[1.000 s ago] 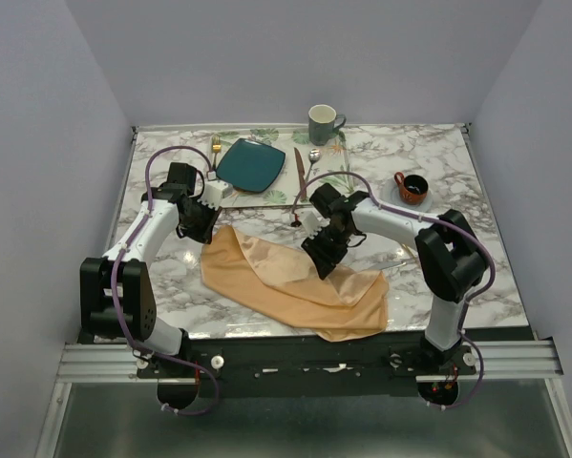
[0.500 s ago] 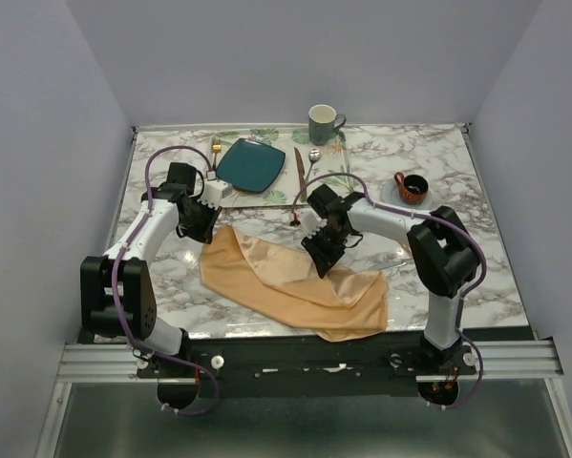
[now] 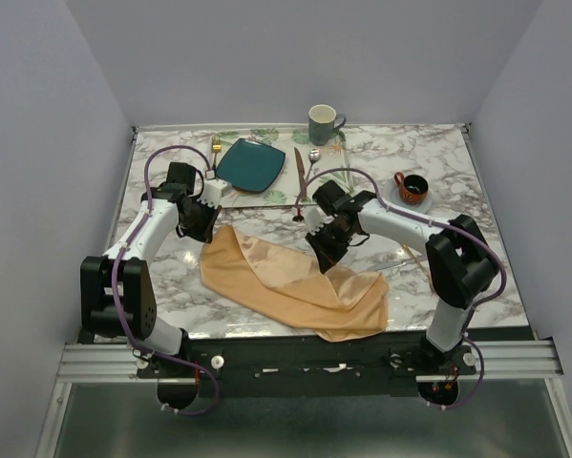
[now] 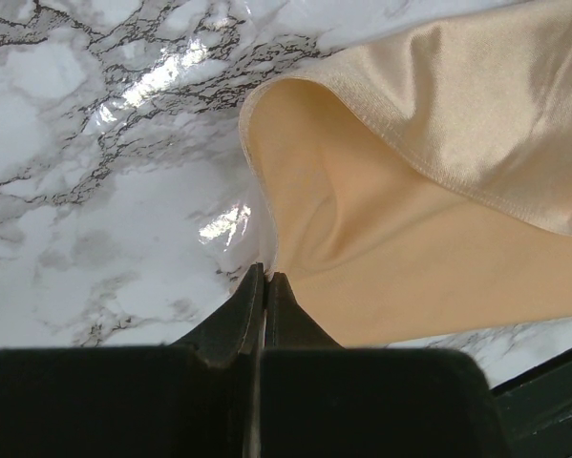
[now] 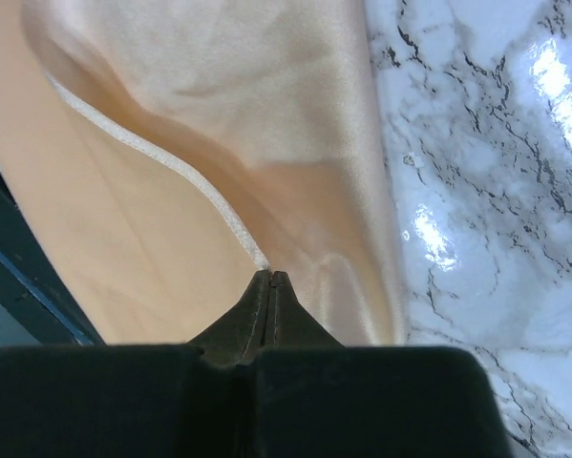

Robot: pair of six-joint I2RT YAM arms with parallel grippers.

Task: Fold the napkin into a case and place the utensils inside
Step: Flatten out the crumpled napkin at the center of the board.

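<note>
**Top view.** The napkin [image 3: 295,281] lay rumpled on the marble table [image 3: 457,172], on the near side of the teal plate [image 3: 250,164]. It formed a long band, with its long axis running slantwise from just near of the plate's left corner away to the near right. The left gripper [image 3: 201,221] sat at the band's end closest to the plate. The right gripper [image 3: 326,250] sat about halfway along and just inside the plate-side edge, near and to the right of the plate. The band's other end, the part farthest from the plate, lay loose and was closer to the right arm's base. The utensils could not be made out for certain at this size.

**Left wrist view.** The fingers [image 4: 230,320] were pressed fully together. The napkin's edge curved down into their tips, so the left gripper appeared to be pinching the cloth there. The rest of the cloth spread ahead and to the right of the tips.

**Right wrist view.** The fingers [image 5: 233,329] were likewise fully together, and the pale hem [image 5: 152,157] ran straight into their tips, so they were clamped on it. The cloth spread ahead and to the left of the tips.

The left hold was on the plate-side edge and the right one on the folded-over flap's hem, so any fold would probably carry the held cloth away from the plate, across the band's short width.
</note>
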